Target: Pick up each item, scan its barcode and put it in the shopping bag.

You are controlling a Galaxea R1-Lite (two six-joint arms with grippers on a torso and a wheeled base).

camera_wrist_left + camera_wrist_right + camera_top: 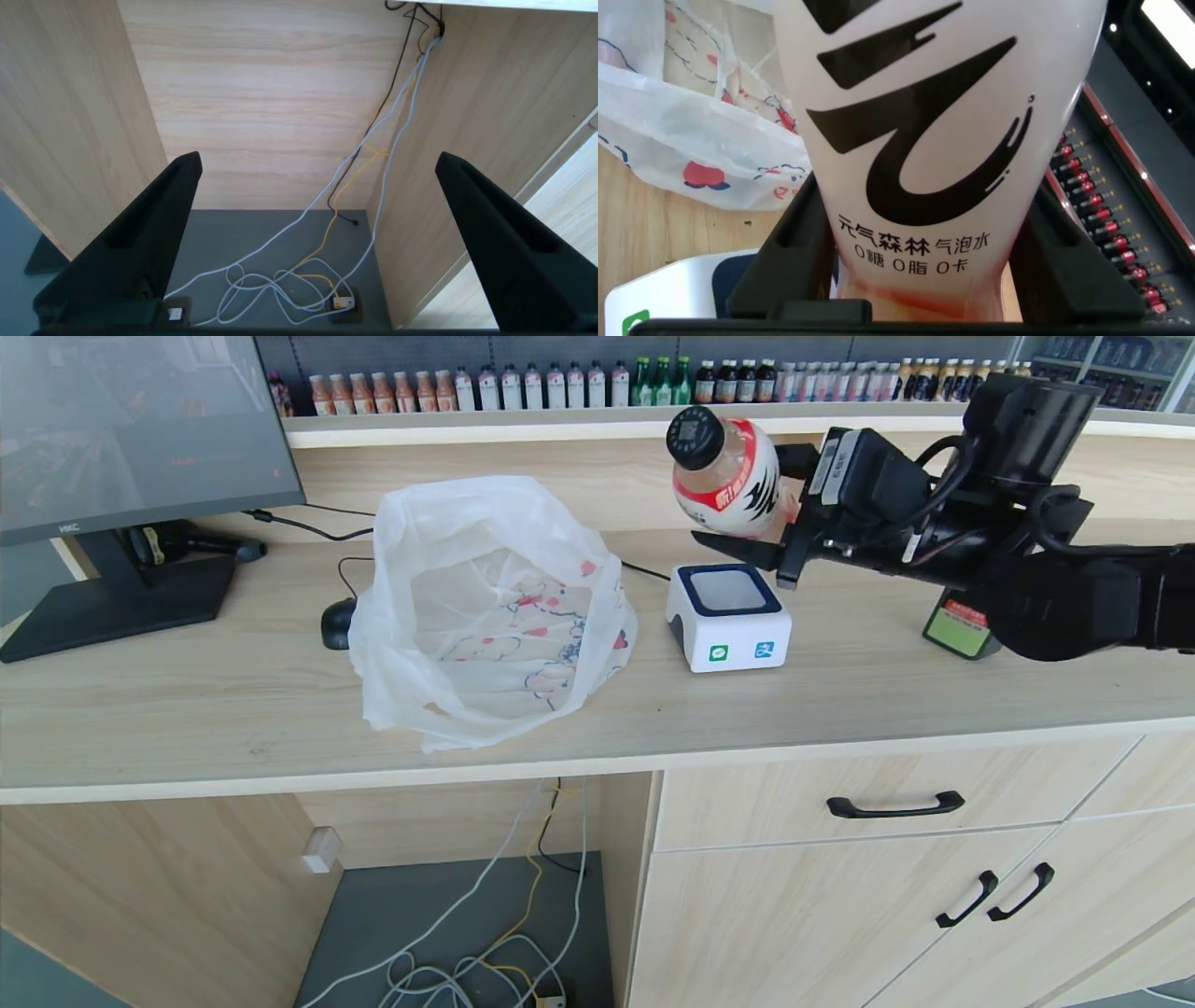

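The right pincer (pixel 747 495) grips a bottle (pixel 733 476) with black writing, above the white scanner (pixel 728 616). The left pincer (pixel 320 163) gapes open, perhaps under the surface (pixel 233 700).

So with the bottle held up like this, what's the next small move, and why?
Probably lower the bottle toward the scanner, barcode side facing its window. The right gripper grips it in the air, well clear of the scanner, and the shopping bag waits open alongside for afterwards.

Behind right arm (pixel 1074 593), green-and-red package (pixel 954 627) half hidden. Behind shopping bag (pixel 485 607), mouse (pixel 334 622) partly hidden. Right wrist view: bottle (pixel 915 140) cap end cut off.
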